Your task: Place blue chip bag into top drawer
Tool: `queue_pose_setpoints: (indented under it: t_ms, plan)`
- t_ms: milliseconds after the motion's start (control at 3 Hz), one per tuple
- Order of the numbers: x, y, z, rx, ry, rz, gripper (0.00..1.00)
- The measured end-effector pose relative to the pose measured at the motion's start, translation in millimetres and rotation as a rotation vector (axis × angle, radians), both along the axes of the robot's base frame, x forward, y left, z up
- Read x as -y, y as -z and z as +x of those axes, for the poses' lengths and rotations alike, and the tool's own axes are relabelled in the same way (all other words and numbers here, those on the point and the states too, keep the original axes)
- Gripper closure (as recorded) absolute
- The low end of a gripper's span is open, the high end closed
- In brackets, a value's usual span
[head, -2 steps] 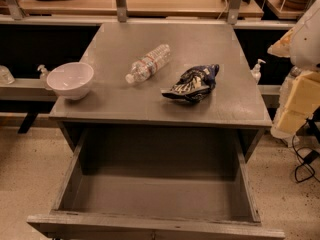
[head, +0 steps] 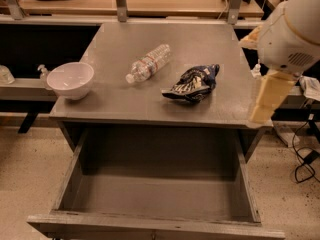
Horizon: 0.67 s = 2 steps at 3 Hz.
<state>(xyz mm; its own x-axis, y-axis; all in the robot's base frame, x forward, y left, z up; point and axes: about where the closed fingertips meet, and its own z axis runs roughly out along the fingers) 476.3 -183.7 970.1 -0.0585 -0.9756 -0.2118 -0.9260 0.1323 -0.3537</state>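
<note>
The top drawer (head: 150,225) stands pulled out, below and left of the gripper (head: 267,98). The gripper hangs at the right edge of the grey cabinet top (head: 200,36), touching nothing visible; it is open. The blue chip bag (head: 192,84) lies crumpled on the top, left of the gripper and apart from it. A clear water bottle (head: 148,64) lies beyond the bag. A white bowl (head: 70,79) sits far left.

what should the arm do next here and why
Probably swing the end effector, which hangs off the right edge of the cabinet top, leftward to above the blue chip bag. The bag lies ungrasped beside the water bottle, and the top drawer below is already open.
</note>
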Motion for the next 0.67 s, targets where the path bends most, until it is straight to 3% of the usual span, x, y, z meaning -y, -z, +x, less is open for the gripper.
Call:
queue_pose_setpoints:
  t_ms: [333, 667]
  plan:
    - [-51, 25, 56, 0.055, -0.136, -0.005, 0.00]
    - [-101, 66, 110, 0.034, -0.241, 0.025, 0.00]
